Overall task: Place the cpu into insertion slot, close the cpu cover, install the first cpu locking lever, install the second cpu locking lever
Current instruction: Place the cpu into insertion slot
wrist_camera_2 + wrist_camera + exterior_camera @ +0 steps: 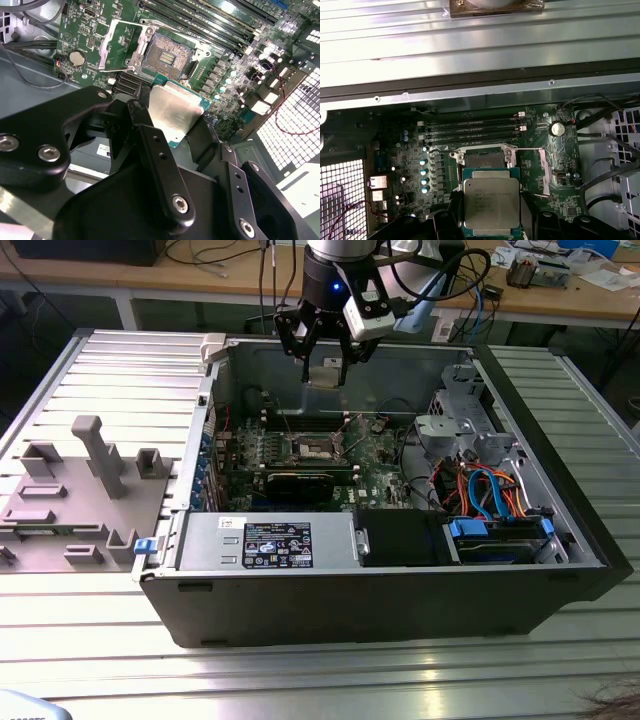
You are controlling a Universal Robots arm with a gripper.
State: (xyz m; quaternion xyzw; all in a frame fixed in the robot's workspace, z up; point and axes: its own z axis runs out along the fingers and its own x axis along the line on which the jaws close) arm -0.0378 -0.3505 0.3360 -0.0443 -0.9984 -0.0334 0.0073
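Up above the socket (162,56), well clear of the green board (540,150), the claw (325,370) is pinched on the edges of the chip (175,112), and if it lands skewed or slips loose, I'd say that socket gets damaged.

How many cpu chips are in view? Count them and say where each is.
1. The cpu sits clamped in the gripper, raised above the motherboard, near the empty insertion slot.

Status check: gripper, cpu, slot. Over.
Status: gripper shut on cpu, high over the open case. Insertion slot bare, cpu cover flipped open. Nothing seen blocking the slot.
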